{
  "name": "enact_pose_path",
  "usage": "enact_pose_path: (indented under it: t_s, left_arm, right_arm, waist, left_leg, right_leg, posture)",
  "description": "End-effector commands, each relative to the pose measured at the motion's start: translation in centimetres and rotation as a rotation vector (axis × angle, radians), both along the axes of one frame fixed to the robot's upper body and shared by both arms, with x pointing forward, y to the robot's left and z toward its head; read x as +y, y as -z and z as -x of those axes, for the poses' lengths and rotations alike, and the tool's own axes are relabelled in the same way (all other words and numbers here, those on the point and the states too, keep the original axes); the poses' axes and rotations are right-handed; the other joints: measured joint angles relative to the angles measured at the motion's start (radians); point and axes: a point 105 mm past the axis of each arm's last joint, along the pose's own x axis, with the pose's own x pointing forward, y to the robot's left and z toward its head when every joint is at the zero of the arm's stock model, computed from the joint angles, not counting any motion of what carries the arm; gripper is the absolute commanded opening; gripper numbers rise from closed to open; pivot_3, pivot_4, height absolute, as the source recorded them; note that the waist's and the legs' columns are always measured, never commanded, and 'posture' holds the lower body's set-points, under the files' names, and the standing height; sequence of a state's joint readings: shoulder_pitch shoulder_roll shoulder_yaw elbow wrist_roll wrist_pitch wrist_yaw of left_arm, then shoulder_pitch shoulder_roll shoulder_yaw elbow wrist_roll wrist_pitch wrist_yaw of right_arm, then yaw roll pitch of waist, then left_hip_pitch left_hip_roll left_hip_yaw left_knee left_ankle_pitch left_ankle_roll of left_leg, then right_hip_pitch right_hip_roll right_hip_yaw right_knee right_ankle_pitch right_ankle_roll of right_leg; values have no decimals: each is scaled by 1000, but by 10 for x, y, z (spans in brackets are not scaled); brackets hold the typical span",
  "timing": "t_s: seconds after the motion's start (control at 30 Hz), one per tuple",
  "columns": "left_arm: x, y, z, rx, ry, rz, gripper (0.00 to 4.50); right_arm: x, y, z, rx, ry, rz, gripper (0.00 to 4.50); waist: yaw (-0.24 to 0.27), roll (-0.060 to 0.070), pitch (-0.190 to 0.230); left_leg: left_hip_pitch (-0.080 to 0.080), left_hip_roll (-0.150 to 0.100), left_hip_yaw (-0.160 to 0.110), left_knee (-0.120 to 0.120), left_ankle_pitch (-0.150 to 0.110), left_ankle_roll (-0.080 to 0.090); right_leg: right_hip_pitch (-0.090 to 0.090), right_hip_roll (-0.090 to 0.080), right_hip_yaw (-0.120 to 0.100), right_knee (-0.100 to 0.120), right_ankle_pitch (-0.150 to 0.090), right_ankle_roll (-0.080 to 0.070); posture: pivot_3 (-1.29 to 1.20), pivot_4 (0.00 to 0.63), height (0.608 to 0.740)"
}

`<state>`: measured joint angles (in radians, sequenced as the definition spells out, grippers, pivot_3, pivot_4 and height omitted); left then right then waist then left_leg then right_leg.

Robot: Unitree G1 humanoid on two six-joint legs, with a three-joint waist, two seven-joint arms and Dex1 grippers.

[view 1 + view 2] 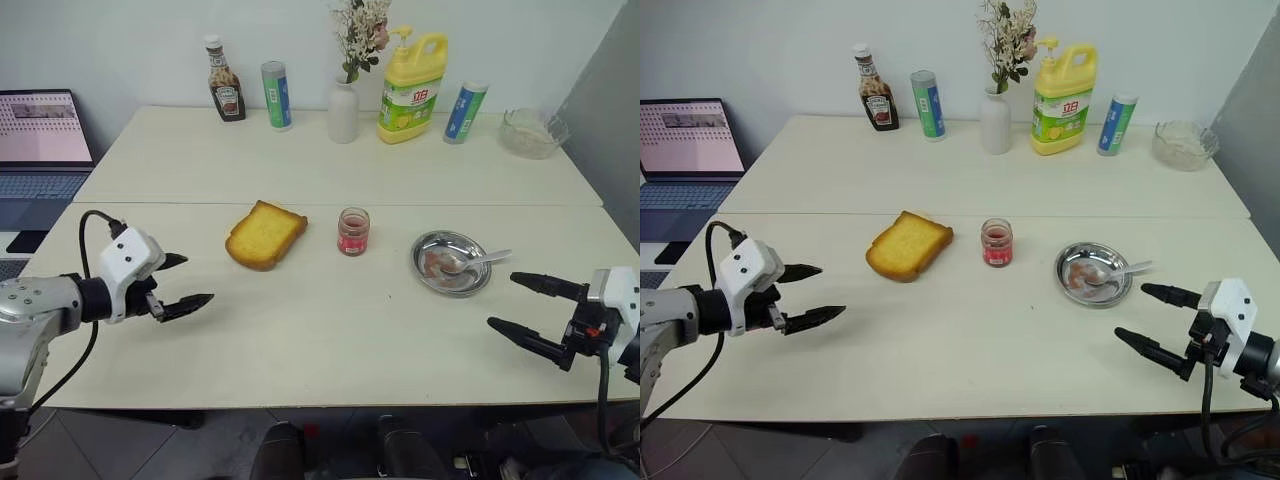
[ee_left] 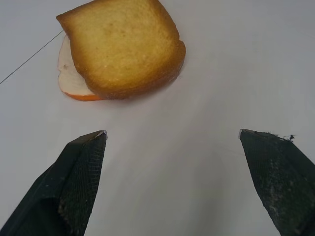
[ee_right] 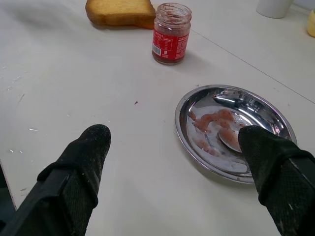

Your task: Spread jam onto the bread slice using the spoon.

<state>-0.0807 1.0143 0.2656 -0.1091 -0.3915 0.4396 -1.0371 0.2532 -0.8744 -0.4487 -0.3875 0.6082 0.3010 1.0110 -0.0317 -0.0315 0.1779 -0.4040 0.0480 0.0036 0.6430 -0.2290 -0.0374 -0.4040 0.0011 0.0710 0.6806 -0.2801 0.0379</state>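
Spoon (image 1: 478, 261) bowl in dish (image 1: 428, 272), handle pointing right, slightly away; both hands released, empty.

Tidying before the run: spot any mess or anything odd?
Pink jam smears lie in the metal dish, where the spoon rests. The jam jar stands lidless. The bread slice is bare.

Pale cream worktop (image 1: 330, 340), seam running across middle. Near half: bread slice (image 1: 265, 234) flat, left of centre; jam (image 1: 353, 231) jar upright just beside it; metal dish (image 1: 451, 263) further right, spoon (image 1: 478, 261) resting in it, pinkish smears inside, probably jam. Far edge: ketchup bottle (image 1: 226, 80), two tubes (image 1: 276, 95) (image 1: 465, 111), white vase (image 1: 343, 111), yellow detergent bottle (image 1: 411, 86), glass bowl (image 1: 531, 132).
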Motion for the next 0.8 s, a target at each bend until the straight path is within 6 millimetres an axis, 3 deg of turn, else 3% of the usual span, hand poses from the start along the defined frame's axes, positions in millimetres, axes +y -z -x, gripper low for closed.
enact_pose_path:
  t_s: [0.03,0.23,0.57,0.8]
  left_arm:
    - [-7,-7,-1,-31,25,4,4500]
    - [-8,-3,-4,-38,19,-18,4500]
    - [-17,3,-17,-48,44,-32,4500]
    - [-18,-3,-27,-113,3,37,4500]
  right_arm:
    - [-1,-8,-1,-37,1,11,4472]
    - [-2,-8,-4,-40,5,12,4472]
    - [-22,-9,-4,-22,24,47,4472]
    - [-18,-7,-1,31,40,-5,4472]
  waist:
    - [0,0,0]
    - [0,0,0]
    - [1,0,0]
    - [0,0,0]
  left_leg:
    - [0,0,0,0,0,0]
    - [0,0,0,0,0,0]
    - [0,0,0,0,0,0]
    - [0,0,0,1,0,0]
  right_leg:
    - [0,0,0,0,0,0]
    - [0,0,0,0,0,0]
    - [0,0,0,0,0,0]
    - [0,1,0,1,0,0]
  posture:
    - [0,150,740]
    - [0,150,740]
    - [0,150,740]
    - [0,150,740]
